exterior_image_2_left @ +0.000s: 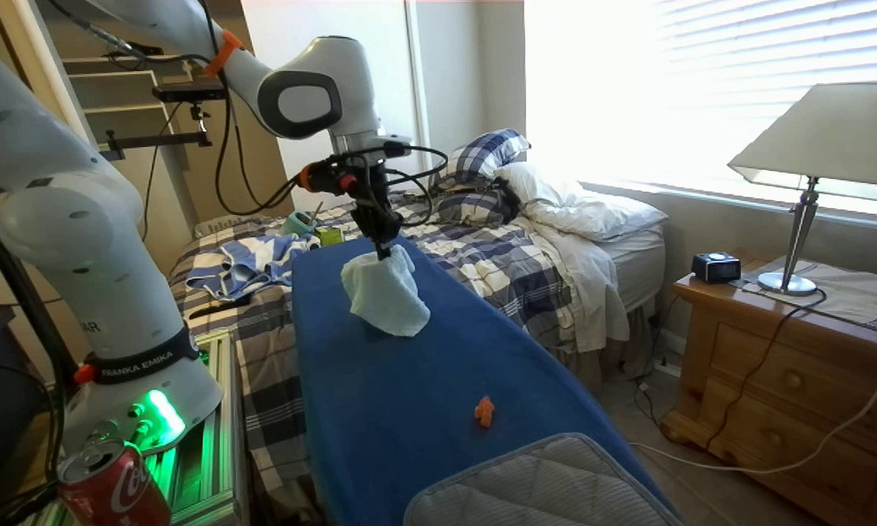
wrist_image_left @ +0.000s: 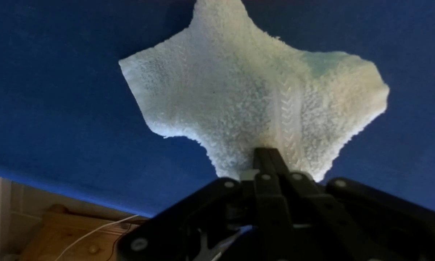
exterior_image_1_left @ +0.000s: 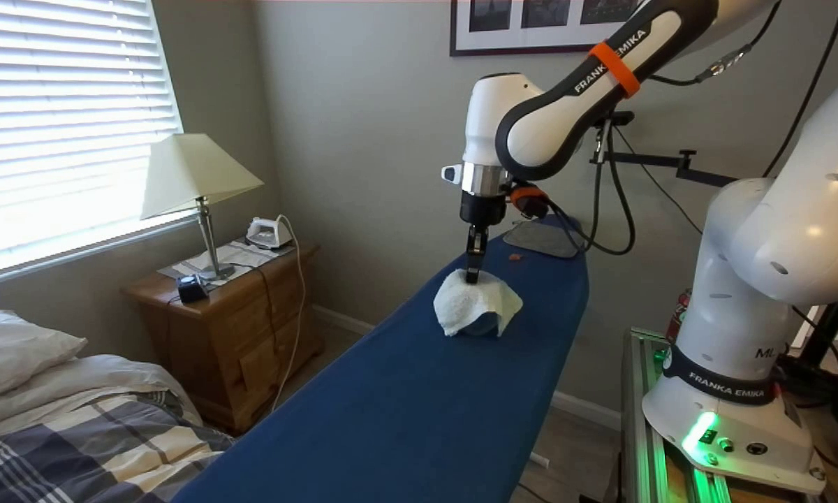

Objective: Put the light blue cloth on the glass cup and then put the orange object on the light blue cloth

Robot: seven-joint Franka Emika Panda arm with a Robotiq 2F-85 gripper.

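Cloth [exterior_image_1_left: 468, 304] is draped over cup [exterior_image_1_left: 484, 325] on board [exterior_image_1_left: 419, 412]; we read step 1 as approx. done, cloth meant as seat for orange obj [exterior_image_2_left: 484, 411], which lies ~5 o'clock of cloth in an ext. view, on board near grey pad [exterior_image_2_left: 541, 482]. It's apart, we'd guess, b/c its turn is 2nd. Gripper [wrist_image_left: 265, 150] clenched, tips together against cloth top; can't tell if a fold is nipped betw. them. Prob. there to set cloth down; next move likely needs a bit more lowering, then opening, else cloth could drag.

Looks: cloth v. pale, bluish-white, terry nap w/ a woven chevron band (wrist view). There, corners splay to ~11, 9 & 3 o'clock; 6 o'clock side partly hidden by gripper. Edges droop unevenly. Cup: only a dark bluish curve shows @ ~6 o'clock under hem in an ext. view, prob. board colour thru glass; rest hidden by cloth. Orange obj: tiny, knobbly, maybe figure-shaped.
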